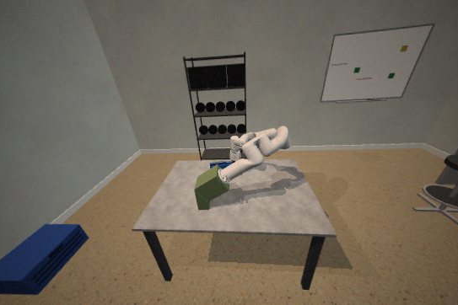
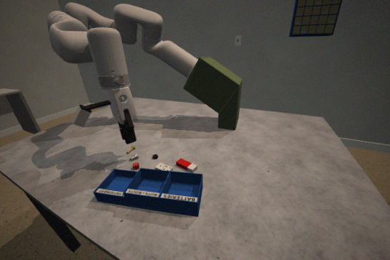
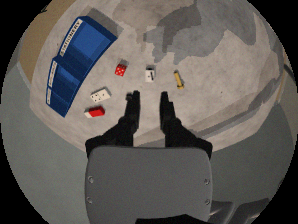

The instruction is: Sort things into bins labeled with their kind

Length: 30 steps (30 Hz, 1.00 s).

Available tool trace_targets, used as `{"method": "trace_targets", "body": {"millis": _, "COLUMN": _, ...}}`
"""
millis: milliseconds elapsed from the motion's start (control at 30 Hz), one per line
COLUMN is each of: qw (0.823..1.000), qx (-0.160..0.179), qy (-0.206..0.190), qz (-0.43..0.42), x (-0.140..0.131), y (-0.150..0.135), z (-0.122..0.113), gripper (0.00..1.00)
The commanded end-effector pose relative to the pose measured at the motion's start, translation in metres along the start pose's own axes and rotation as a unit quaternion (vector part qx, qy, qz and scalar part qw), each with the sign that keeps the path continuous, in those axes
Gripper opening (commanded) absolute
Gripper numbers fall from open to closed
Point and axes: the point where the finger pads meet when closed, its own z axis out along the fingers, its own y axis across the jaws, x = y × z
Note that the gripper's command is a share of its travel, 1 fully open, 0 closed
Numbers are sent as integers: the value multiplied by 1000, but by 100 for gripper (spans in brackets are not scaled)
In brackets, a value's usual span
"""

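A: Where are the small parts?

B: They lie in a loose row on the grey mottled table point(image 2: 274, 172), just behind the blue three-compartment bin tray point(image 2: 150, 202). There is a small brass-coloured bolt point(image 2: 131, 149), a small silvery-white piece point(image 2: 133, 156) just in front of it, a small red piece point(image 2: 136, 165) nearest the tray, a small black round piece point(image 2: 154, 156), a white flat rectangular piece with dots point(image 2: 164, 166), and a red-and-white block point(image 2: 186, 164) furthest to the side.

A: Anything in the bins?

B: All three compartments show only their blue floors. White labels run along the front wall; the end one reads BATTERIES, the middle one looks like NUTS & BOLTS, and the third reads STATIONERY.

A: And the pincer?

B: The black two-finger gripper point(image 2: 128, 136) hangs above the brass-coloured bolt, pointing down, fingers partly apart with nothing between them. In the wrist view the silvery-white piece shows just beyond the gap between the fingertips.

A: The arm?

B: The white jointed arm point(image 2: 105, 54) arches over from its olive-green base block point(image 2: 217, 90), which stands on the table.
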Motion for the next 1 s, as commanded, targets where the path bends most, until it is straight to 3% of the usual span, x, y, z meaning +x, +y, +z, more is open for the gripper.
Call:
{"method": "trace_targets", "body": {"millis": 0, "qw": 1000, "qx": 2, "qy": 1, "qz": 0, "x": 1, "y": -1, "z": -2, "gripper": 29}}
{"method": "trace_targets", "body": {"millis": 900, "qw": 1000, "qx": 2, "qy": 1, "qz": 0, "x": 0, "y": -2, "z": -2, "gripper": 29}}
{"method": "trace_targets", "body": {"millis": 967, "qw": 1000, "qx": 2, "qy": 1, "qz": 0, "x": 0, "y": -3, "z": 6, "gripper": 29}}
